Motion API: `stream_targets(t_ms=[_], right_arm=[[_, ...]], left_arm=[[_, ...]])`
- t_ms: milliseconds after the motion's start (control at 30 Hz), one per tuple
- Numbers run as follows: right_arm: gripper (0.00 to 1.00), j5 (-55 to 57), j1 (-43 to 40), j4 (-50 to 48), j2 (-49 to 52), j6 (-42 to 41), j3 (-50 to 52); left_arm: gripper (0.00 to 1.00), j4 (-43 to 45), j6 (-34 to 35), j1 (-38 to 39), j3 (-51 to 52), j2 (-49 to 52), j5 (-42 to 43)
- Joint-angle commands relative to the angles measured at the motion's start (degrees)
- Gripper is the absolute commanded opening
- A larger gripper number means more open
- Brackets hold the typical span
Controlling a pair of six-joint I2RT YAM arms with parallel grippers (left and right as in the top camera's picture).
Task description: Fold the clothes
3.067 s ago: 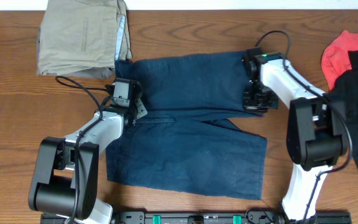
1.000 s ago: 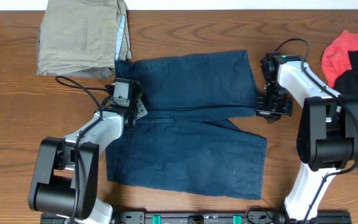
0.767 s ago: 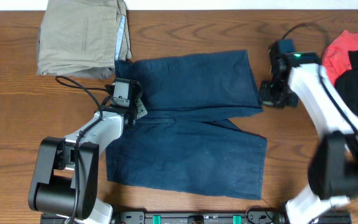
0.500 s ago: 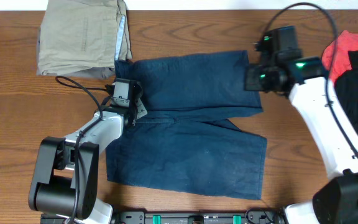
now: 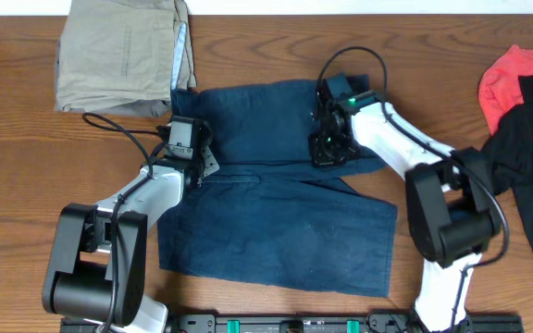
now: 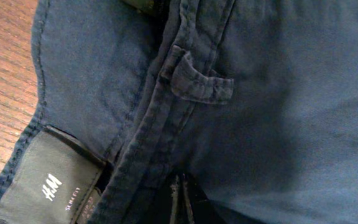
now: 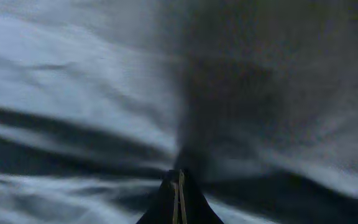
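Shorts (image 5: 276,222) spread flat mid-tabletop (image 5: 26,185), waistband (image 6: 148,143) toward the left edge.
The left gripper (image 5: 202,168) is closed, seemingly pinching the waistband, though cloth half hides its tips. The right gripper (image 5: 328,153) rests on the far leg with its jaws together, holding nothing. To fold well, I judge it should open, pinch the hem, and carry that leg squarely over the near one.
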State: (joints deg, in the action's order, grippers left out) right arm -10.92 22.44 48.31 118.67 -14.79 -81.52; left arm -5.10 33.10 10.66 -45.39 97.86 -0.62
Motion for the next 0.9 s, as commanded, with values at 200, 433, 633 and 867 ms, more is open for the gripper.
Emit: stream_targets(t_ms=[200, 433, 633, 867], right_arm=[[0.01, 7.43, -1.25, 5.05, 6.95, 1.55, 0.28], [0.01, 20.74, -4.09, 12.44, 7.54, -6.69, 0.33], [0.01, 26.69, -7.65, 18.78, 7.54, -11.08, 0.33], [0.01, 28.76, -10.54, 20.87, 7.54, -11.58, 0.35]], left_arm=[[0.06, -0.44, 0.20, -0.31, 1.29, 0.50, -1.49], [0.06, -1.03, 0.20, -0.31, 1.29, 0.50, -1.49], [0.06, -2.03, 0.20, -0.31, 1.29, 0.37, -1.49], [0.06, -8.20, 0.22, -0.31, 1.29, -5.16, -1.51]])
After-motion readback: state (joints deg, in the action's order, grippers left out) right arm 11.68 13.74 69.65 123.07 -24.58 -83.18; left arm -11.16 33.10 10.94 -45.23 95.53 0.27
